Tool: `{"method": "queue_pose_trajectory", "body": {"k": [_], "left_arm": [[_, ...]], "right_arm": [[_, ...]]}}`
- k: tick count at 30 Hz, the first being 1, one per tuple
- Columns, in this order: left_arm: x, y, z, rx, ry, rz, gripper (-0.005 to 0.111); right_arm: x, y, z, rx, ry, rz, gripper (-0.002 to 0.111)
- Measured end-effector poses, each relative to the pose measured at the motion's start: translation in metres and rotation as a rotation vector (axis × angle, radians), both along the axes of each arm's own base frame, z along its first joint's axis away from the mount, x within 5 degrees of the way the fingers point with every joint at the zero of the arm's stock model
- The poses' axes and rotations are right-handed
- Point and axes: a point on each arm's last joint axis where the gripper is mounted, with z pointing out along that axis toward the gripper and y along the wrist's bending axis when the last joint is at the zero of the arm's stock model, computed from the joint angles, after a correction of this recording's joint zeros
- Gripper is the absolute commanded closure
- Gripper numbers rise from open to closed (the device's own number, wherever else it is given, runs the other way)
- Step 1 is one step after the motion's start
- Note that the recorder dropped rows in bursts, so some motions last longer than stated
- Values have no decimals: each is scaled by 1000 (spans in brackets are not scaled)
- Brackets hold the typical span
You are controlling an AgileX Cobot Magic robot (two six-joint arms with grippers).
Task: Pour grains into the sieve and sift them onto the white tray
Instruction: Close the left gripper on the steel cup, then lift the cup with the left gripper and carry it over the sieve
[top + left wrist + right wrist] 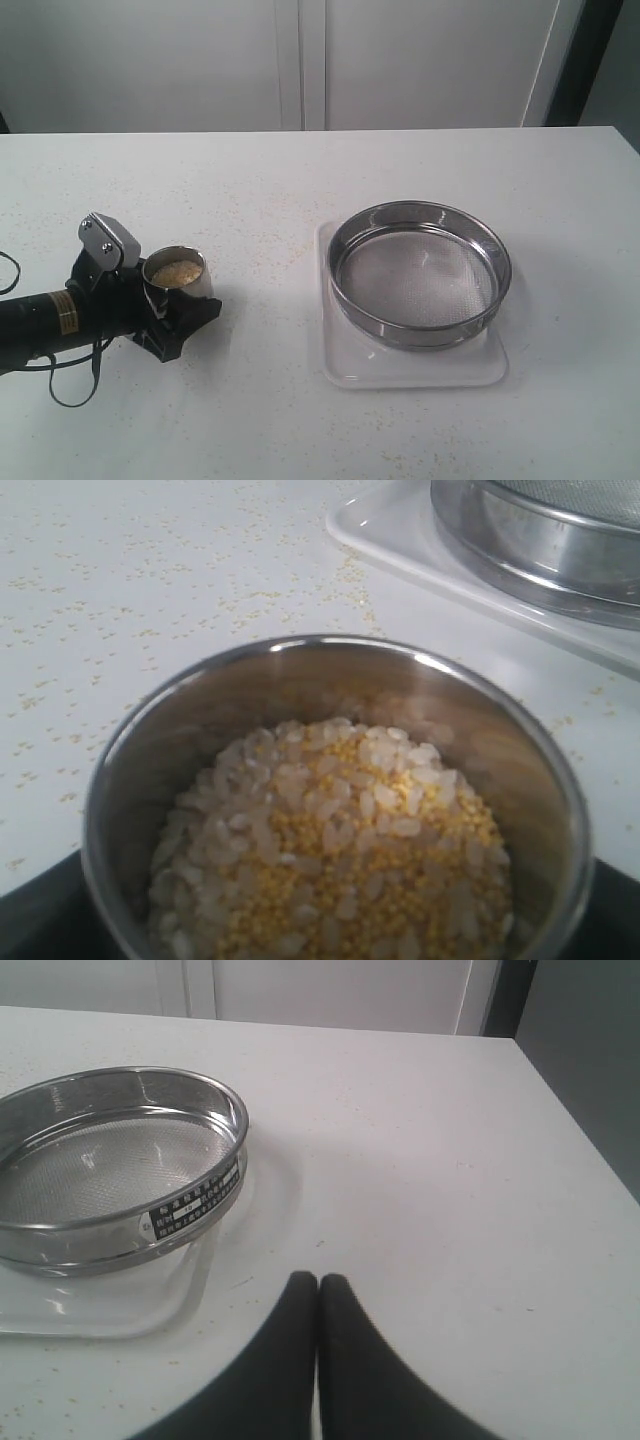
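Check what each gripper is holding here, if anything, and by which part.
The left gripper appears to clasp the steel cup of grains by its side wall, cup standing on the table. The right gripper is shut and empty.

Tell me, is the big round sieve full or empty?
Empty: the sieve shows only bare mesh, and the grains sit in the small steel cup.

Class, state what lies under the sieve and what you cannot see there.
The white tray lies under the sieve; its rim shows around the ring. The mesh covers the tray's middle.
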Motion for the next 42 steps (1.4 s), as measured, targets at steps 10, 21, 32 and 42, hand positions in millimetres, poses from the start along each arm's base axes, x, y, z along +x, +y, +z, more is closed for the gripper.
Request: {"method": "queue_pose_trajectory", "body": {"k": [10,21,32,42], "left_arm": [[0,0,0,-11,13,8,107],[1,1,51,-94,-41,58,107],[17,5,103,-67,-9,142,107],[23,3,126,-22,-13,159,107]], "right_arm": [[0,0,0,2,0,0,108],[0,0,0,2,0,0,108],[0,0,0,2,0,0,108],[0,0,0,2,0,0,108]]}}
